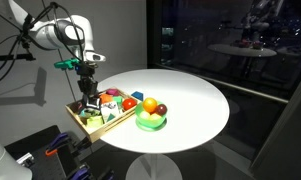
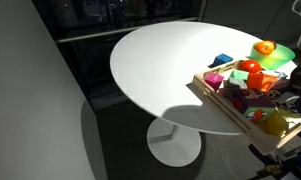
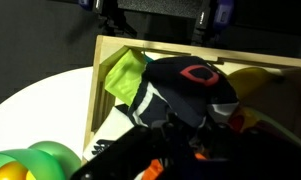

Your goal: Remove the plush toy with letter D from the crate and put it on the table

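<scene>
Black plush toy (image 3: 185,90) just beneath gripper (image 3: 186,123)

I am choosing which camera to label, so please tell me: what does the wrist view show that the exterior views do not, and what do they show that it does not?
Only the wrist view: a red ring-like mark on the dark plush toy inside the crate. Only the exterior views: the arm, the whole round table and its pedestal. Both share: the wooden crate and the green bowl.
</scene>
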